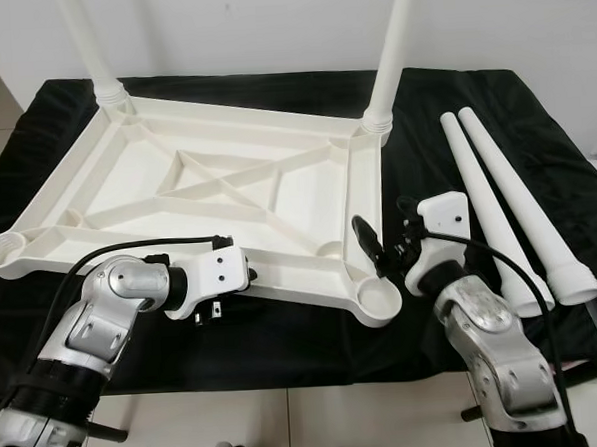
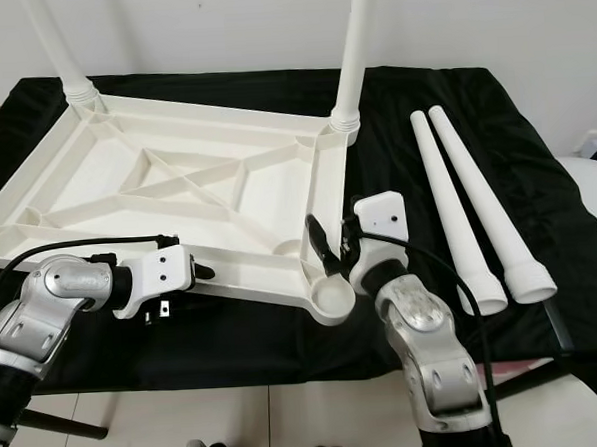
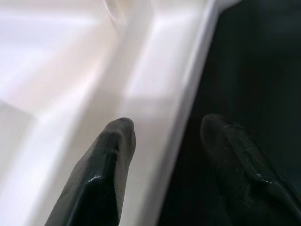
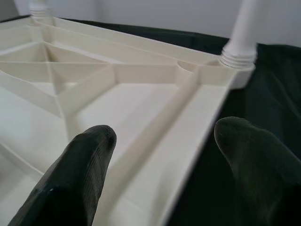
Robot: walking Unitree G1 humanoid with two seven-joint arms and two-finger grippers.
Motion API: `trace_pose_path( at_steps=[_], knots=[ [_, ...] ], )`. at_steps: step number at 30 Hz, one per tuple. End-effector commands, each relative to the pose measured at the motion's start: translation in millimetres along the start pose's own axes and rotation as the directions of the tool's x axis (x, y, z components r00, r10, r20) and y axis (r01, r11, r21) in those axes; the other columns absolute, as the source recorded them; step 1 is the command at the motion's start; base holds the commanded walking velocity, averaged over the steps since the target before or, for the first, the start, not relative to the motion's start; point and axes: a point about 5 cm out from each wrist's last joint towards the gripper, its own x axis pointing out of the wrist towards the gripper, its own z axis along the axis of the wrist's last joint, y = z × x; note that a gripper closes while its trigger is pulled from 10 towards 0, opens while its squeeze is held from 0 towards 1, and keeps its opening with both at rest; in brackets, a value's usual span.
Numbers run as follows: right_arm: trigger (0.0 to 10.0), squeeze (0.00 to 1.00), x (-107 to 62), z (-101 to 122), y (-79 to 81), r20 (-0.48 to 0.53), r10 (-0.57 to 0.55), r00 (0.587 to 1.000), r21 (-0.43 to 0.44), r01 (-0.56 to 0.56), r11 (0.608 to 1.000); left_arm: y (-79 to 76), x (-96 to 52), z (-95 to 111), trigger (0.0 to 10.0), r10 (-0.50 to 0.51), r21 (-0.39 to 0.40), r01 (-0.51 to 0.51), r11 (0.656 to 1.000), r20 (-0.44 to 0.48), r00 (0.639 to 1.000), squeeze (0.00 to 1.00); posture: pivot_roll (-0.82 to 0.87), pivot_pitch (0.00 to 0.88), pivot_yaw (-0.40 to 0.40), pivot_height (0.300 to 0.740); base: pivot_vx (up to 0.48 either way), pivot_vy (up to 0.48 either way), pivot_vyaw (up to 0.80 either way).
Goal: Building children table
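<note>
Both arms were silver, jointed metal segments with black cables looping from forearm to white wrist housings bearing small dark screws; the left gripper (image 3: 164,141) and right gripper (image 4: 162,141) each carried two long glossy black fingers with rounded tips

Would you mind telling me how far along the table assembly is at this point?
About halfway. Done: two legs stand screwed into the far corners of the upturned tabletop. In hand: nothing is gripped; the left end effector straddles the near rim with fingers open, and the right end effector is open above the right rim. Left: two loose legs on the black cloth must go into the empty near sockets.
</note>
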Motion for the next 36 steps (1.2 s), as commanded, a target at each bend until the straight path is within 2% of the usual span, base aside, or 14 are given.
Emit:
trace_pose_path(
  at_steps=[1,5,8,11,14,17,20,23,26,27,28,30,31,36],
  knots=[
    [10.0,0.00,-16.9,-12.2,-19.3,-0.062,-0.129,0.990,-0.029,0.127,0.991,4.3,-9.4,20.7,10.0,0.099,0.009,-0.100,0.995,0.119,0.988,0.00,0.01,0.167,-0.032,0.740,0.000,0.000,0.00],
    [10.0,0.00,-30.1,-19.8,-20.3,-0.096,-0.163,0.982,-0.048,0.159,0.986,4.1,-16.1,33.6,10.0,0.108,0.002,-0.110,0.994,0.184,0.977,0.00,0.00,0.168,-0.030,0.740,0.000,0.000,0.00],
    [10.0,0.00,-51.6,-25.7,-7.1,-0.140,-0.096,0.986,-0.075,0.086,0.993,8.3,-27.2,43.5,10.0,0.163,-0.037,-0.159,0.987,0.233,0.959,0.00,0.00,0.171,-0.027,0.740,0.000,0.000,0.00],
    [10.0,0.00,-57.2,-26.2,-3.4,-0.152,-0.058,0.987,-0.086,0.045,0.995,11.2,-28.9,44.2,10.0,0.193,-0.048,-0.187,0.981,0.231,0.954,0.00,0.00,0.171,-0.027,0.740,0.000,0.000,0.00],
    [10.0,0.00,-70.5,-26.7,0.0,-0.189,-0.001,0.982,-0.141,-0.026,0.990,16.1,-28.0,42.9,10.0,0.269,-0.075,-0.259,0.963,0.213,0.939,0.00,-0.01,0.172,-0.033,0.740,0.000,0.000,0.00],
    [10.0,0.00,-72.4,-33.9,-4.4,-0.222,-0.038,0.974,-0.168,0.000,0.986,16.3,-26.6,43.6,10.0,0.296,-0.096,-0.282,0.955,0.217,0.930,0.00,-0.01,0.171,-0.033,0.740,0.000,0.000,0.00],
    [10.0,0.00,-71.3,-39.1,-4.6,-0.238,-0.053,0.970,-0.173,0.012,0.985,16.4,-26.8,44.2,10.0,0.307,-0.109,-0.290,0.951,0.219,0.926,0.00,-0.01,0.170,-0.030,0.740,0.000,0.000,0.00],
    [10.0,0.00,-63.2,-51.8,13.0,-0.276,0.004,0.961,-0.125,-0.040,0.991,18.4,-27.5,42.9,10.0,0.341,-0.125,-0.322,0.939,0.201,0.918,0.00,0.00,0.165,-0.029,0.740,0.000,0.000,0.00],
    [10.0,0.00,-59.1,-53.6,21.1,-0.272,0.035,0.962,-0.105,-0.066,0.992,20.9,-28.0,42.6,10.0,0.364,-0.133,-0.343,0.930,0.195,0.911,0.00,0.00,0.161,-0.028,0.740,0.000,0.000,0.00],
    [10.0,0.00,-55.4,-53.7,28.2,-0.261,0.059,0.963,-0.080,-0.083,0.993,22.2,-28.5,43.0,10.0,0.379,-0.140,-0.357,0.924,0.190,0.906,0.00,0.01,0.157,-0.027,0.740,0.000,0.000,0.00],
    [10.0,0.00,-55.4,-53.7,28.2,-0.261,0.059,0.963,-0.080,-0.083,0.993,22.2,-28.5,43.0,10.0,0.379,-0.140,-0.357,0.924,0.190,0.906,0.00,0.01,0.157,-0.027,0.740,0.000,0.000,0.00],
    [10.0,0.00,-41.4,-50.2,42.7,-0.216,0.109,0.970,-0.020,-0.116,0.993,23.3,-27.8,43.8,10.0,0.399,-0.151,-0.376,0.914,0.182,0.898,0.00,0.01,0.152,-0.026,0.740,0.000,0.000,0.00],
    [10.0,0.00,-41.4,-50.2,42.7,-0.216,0.109,0.970,-0.020,-0.116,0.993,23.3,-27.8,43.8,10.0,0.399,-0.151,-0.376,0.914,0.182,0.898,0.00,0.01,0.152,-0.026,0.740,0.000,0.000,0.00],
    [10.0,0.00,-20.4,-40.5,55.4,-0.144,0.155,0.977,0.020,-0.154,0.988,23.6,-26.3,45.8,10.0,0.413,-0.158,-0.388,0.908,0.184,0.892,0.00,0.03,0.144,-0.033,0.740,0.000,0.000,0.00]
  ],
)
